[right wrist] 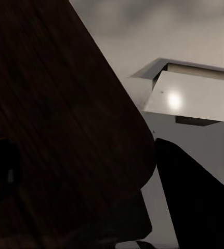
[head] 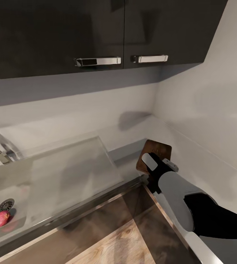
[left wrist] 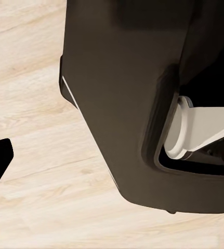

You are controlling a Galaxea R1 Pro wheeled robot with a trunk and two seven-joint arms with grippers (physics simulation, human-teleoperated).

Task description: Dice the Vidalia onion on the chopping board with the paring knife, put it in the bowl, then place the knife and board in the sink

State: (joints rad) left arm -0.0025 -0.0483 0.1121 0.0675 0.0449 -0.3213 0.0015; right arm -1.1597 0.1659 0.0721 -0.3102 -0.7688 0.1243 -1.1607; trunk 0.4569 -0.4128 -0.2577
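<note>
Brown wooden chopping board [head: 158,151] is tilted up off the table [head: 133,146] at far right, clamped in the right end effector [head: 152,165]. Onion [head: 1,219] sits in the sink [head: 59,176] by the drain [head: 6,205]. Left end effector: can't tell.

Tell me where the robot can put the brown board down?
Bare room: the flat steel drainboard between the sink basin and the chopping board. The basin is mostly free too, except where the onion sits by the drain. The corner by the right claw is tight.
</note>
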